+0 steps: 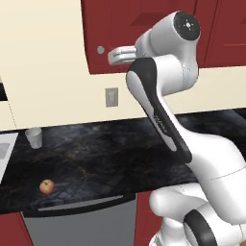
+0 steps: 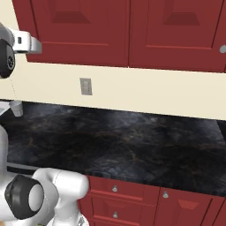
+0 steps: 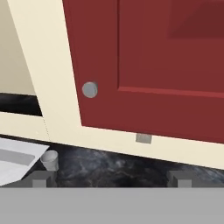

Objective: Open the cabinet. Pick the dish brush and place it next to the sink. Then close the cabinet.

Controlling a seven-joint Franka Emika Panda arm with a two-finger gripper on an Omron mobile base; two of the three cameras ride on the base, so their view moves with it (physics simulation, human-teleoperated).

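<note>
Hovering my gripper near the cabinet, fingers spread wide, pinching nothing. Door's shut, knob untouched. Little cup looks empty; no readable writing.

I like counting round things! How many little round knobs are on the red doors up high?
2: one knob low on the cabinet near the gripper, another knob far right. Others may be hidden.
</note>
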